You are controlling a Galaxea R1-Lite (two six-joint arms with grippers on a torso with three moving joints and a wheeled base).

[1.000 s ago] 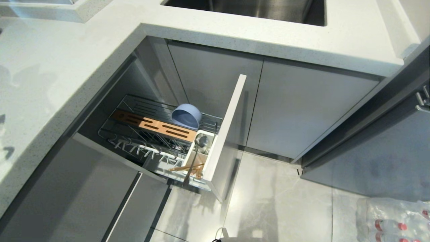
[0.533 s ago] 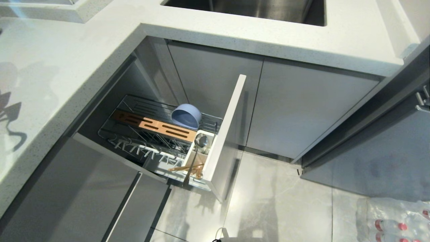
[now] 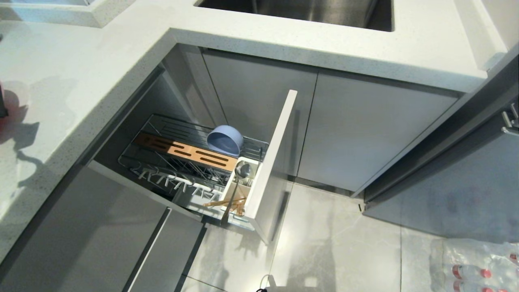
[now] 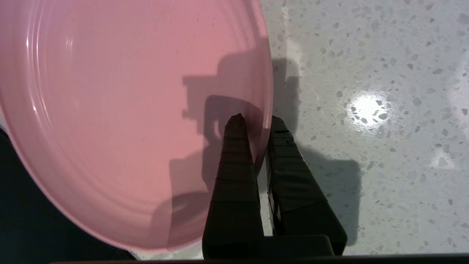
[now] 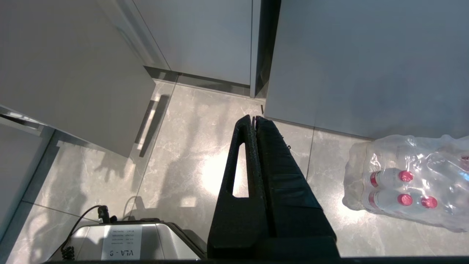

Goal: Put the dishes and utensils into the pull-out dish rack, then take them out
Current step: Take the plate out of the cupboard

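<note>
Now the left gripper [image 4: 256, 123] pinches the pink plate's [image 4: 121, 110] rim, fingers nearly closed on it.

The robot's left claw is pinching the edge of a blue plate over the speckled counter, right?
Not quite. The plate is salmon pink, not blue, as the left wrist view shows. The rest holds: the left claw is pinching its edge over the speckled counter.
</note>
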